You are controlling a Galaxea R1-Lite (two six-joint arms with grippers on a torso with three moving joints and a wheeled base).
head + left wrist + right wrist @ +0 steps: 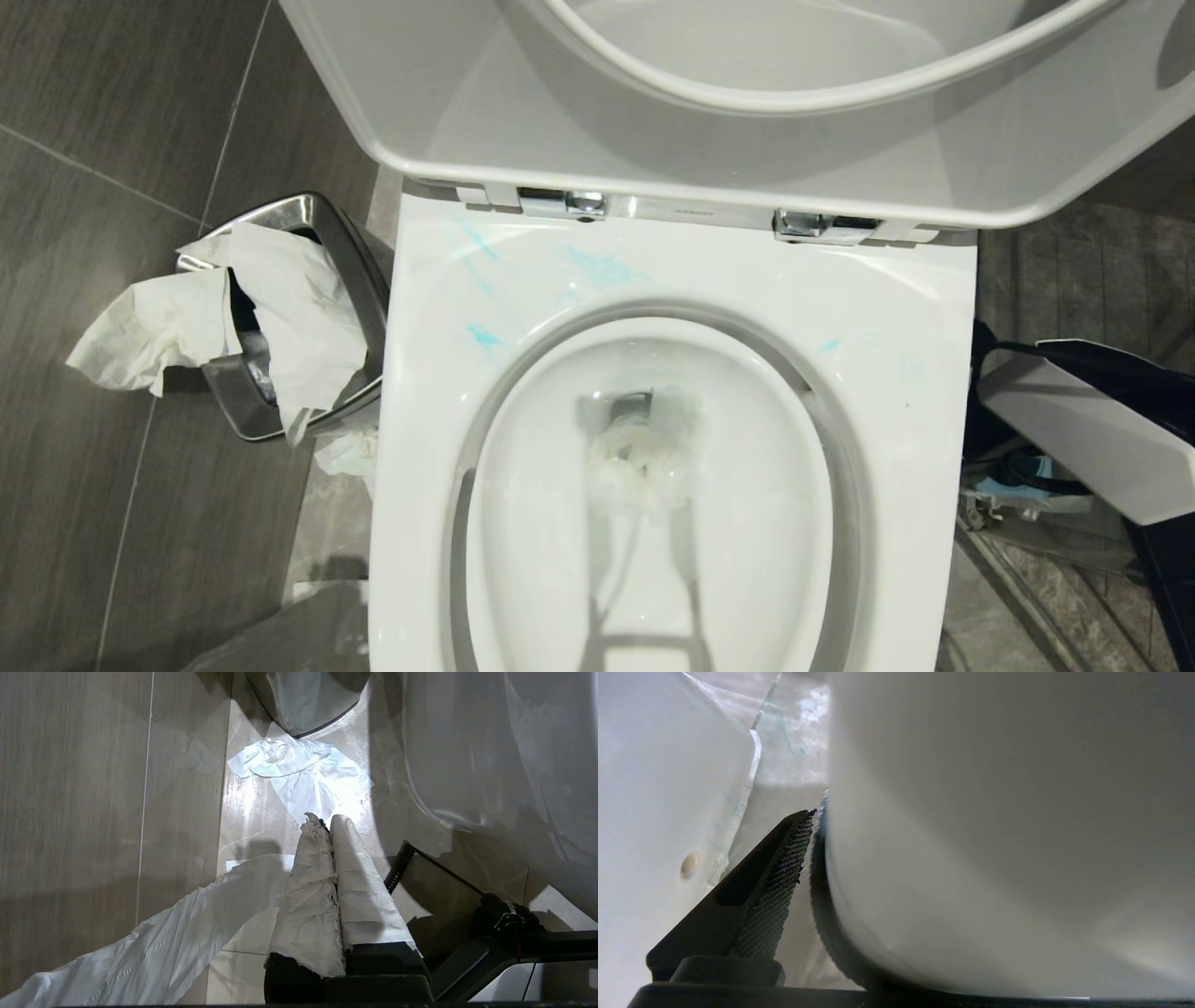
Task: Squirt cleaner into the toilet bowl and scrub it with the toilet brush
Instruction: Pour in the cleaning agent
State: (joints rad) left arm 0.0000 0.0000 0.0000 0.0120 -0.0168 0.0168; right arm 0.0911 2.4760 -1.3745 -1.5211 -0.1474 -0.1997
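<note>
Looking straight down on the bowl point(896, 317), centred in the head view, with lid point(485, 112) tipped up behind the chrome hinges. Smeared with cleaner point(607, 271) in thin turquoise streaks across the back of the rim, plus fainter dabs on the right side. Down in the water, a pale soggy wad point(649, 457) over the drain. Just left of the bowl, a steel bin point(359, 252) stuffed with crumpled paper point(280, 308) spilling over its edge. At the right edge, low beside the bowl, the right arm point(1074, 429). Seen from its wrist, right gripper point(812, 816) set wide: one black textured pad point(780, 877) showing, a gap between it and a big white surface point(994, 835) close to the lens, no grip seen. Left gripper point(327, 822) pressed fully closed on nothing, paper-wrapped, aimed at the floor near a flattened tissue point(303, 770)
</note>
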